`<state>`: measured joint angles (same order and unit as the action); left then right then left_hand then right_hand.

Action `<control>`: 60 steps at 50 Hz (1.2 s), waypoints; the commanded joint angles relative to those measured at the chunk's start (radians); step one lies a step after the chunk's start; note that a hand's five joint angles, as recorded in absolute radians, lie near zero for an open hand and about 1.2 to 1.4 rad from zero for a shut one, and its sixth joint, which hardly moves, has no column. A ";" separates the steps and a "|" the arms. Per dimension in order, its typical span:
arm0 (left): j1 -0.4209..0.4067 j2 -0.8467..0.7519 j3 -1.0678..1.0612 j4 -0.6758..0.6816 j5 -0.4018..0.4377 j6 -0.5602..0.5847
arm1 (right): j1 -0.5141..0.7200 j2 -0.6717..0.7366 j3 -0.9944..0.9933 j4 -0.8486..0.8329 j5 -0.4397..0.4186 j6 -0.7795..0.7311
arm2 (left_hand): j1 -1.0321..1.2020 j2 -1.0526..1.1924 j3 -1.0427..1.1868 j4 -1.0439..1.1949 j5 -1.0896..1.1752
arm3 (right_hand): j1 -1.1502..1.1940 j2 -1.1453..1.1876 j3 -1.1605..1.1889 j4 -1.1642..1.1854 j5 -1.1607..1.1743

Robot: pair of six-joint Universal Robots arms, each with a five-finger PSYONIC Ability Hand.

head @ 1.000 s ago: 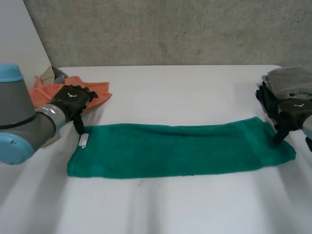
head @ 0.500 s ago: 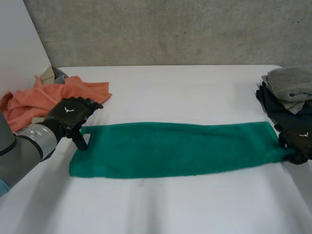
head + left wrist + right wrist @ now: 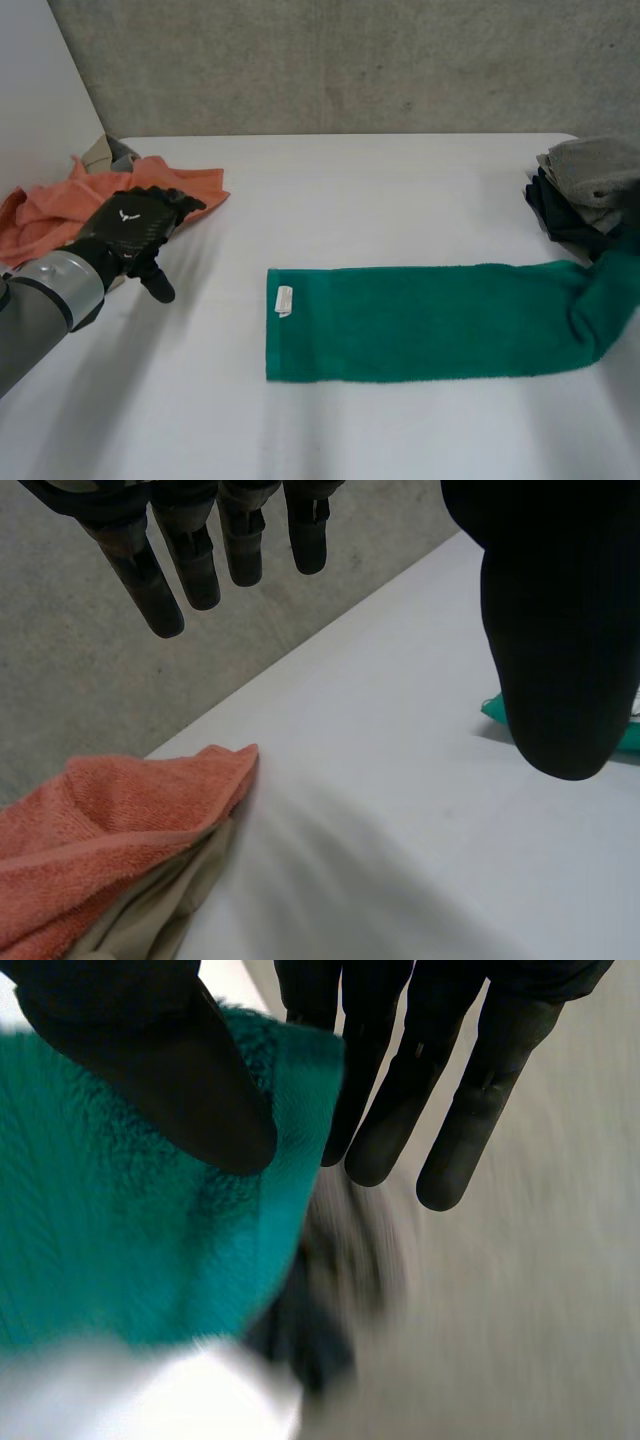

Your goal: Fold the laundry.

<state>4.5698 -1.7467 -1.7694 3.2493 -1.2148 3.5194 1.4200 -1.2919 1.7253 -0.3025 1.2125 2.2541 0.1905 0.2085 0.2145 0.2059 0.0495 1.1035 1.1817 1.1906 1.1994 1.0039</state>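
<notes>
The green towel (image 3: 420,320) is lying on the white table (image 3: 380,200), its long side running left to right across the middle and right of the head view. Its right end is being pinched by the right hand (image 3: 150,1070) — thumb in front, straight fingers behind. The left hand (image 3: 130,225) is being held spread and empty at the left — the towel's free end, with the white label (image 3: 284,300), is lying well apart to its right.

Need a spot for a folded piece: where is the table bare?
Bare table runs between the orange cloth and the cloth stack, beyond the green towel; so is the whole near strip before it. Crowded: both far corners, and the towel's end, pinched by the right hand.
</notes>
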 commanded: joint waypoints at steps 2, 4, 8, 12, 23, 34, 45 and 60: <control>-0.011 0.004 -0.030 0.001 -0.003 -0.008 | 0.483 -0.004 0.098 -0.216 -0.166 -0.025 | -0.016 -0.034 -0.040 -0.031 -0.050 | 0.293 0.215 0.206 0.197 0.218; -0.017 0.006 -0.039 0.003 -0.005 -0.011 | 0.571 0.029 0.103 -0.251 -0.179 -0.033 | -0.016 -0.034 -0.040 -0.031 -0.050 | 0.293 0.215 0.206 0.197 0.218; -0.038 0.001 -0.051 0.007 -0.006 -0.017 | 0.730 0.144 0.100 -0.288 -0.172 -0.085 | -0.016 -0.034 -0.040 -0.031 -0.050 | 0.293 0.215 0.206 0.197 0.218; -0.070 -0.007 -0.045 0.015 -0.009 -0.017 | 0.818 0.247 0.074 -0.253 -0.136 -0.221 | -0.016 -0.034 -0.040 -0.031 -0.050 | 0.260 0.182 0.173 0.164 0.185; -0.158 -0.011 0.019 0.020 -0.040 -0.036 | 0.732 0.067 0.080 -0.147 -0.024 0.177 | -0.016 -0.034 -0.040 -0.031 -0.050 | -0.929 -1.007 -1.016 -1.025 -1.004; -0.275 -0.017 0.044 0.021 -0.078 -0.057 | 0.400 -0.058 0.198 0.086 -0.076 0.458 | -0.016 -0.034 -0.040 -0.031 -0.050 | -0.929 -1.007 -1.016 -1.025 -1.004; -0.327 -0.060 0.038 0.046 -0.103 -0.059 | 0.201 0.083 0.224 0.116 -0.084 0.196 | -0.016 -0.034 -0.040 -0.031 -0.050 | 0.293 0.215 0.206 0.197 0.218; -0.275 0.024 0.004 0.040 -0.111 -0.072 | 0.747 0.000 0.082 -0.101 0.039 0.349 | -0.016 -0.034 -0.040 -0.031 -0.050 | 0.293 0.215 0.206 0.197 0.218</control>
<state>4.2716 -1.7605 -1.7433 3.2902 -1.3256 3.4548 1.9123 -1.3866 1.8983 -0.4263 1.2504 2.6227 0.1905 0.2085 0.2145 0.2059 0.0495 1.0621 1.1541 1.1879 1.1983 0.9902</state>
